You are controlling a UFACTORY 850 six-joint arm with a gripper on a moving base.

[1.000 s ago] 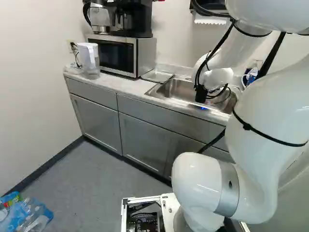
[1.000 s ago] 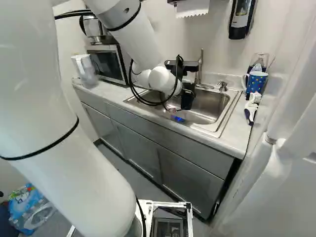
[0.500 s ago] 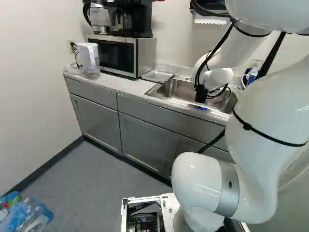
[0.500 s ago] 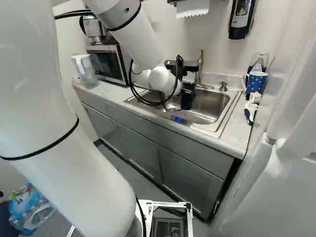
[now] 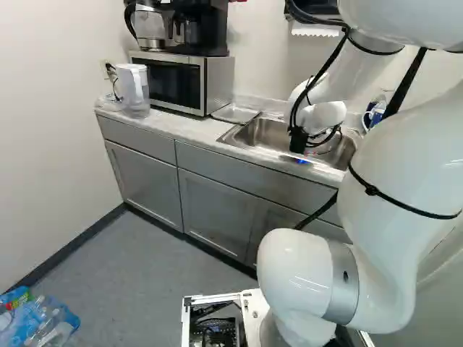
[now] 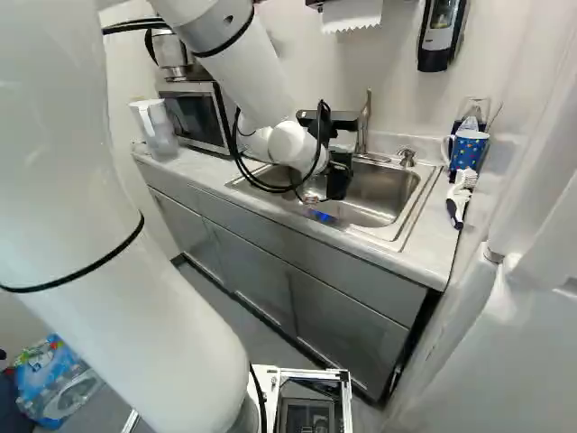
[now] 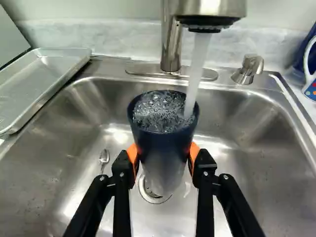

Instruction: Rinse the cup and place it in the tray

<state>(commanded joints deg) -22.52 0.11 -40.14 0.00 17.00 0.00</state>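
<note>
Kitchenette, with sink (image 7: pixel 256 143), microwave (image 5: pixel 173 81), coffee maker (image 5: pixel 199 29).

L base cam: behind arm (image 5: pixel 405 173), to its L; faces ahead & a bit down; sink (image 5: pixel 264 137) at mid dist.
R base cam: behind arm, to its R; also faces ahead/down; arm close up at L side of view.
Both base cams: share counter (image 6: pixel 203 171), sink, microwave (image 6: pixel 194 117), pitcher (image 6: pixel 156 129), mug (image 6: pixel 470 147).
Wrist cam: on arm's wrist, over sink; faces faucet (image 7: pixel 171 44) & wall behind, tilted down; cup (image 7: pixel 165 131) v. close, centered.
Wrist + L base: share sink, tray (image 7: pixel 44 79), part of mug.
Wrist + R base: share sink, faucet, soap pump (image 7: pixel 248 69), part of mug.
</note>
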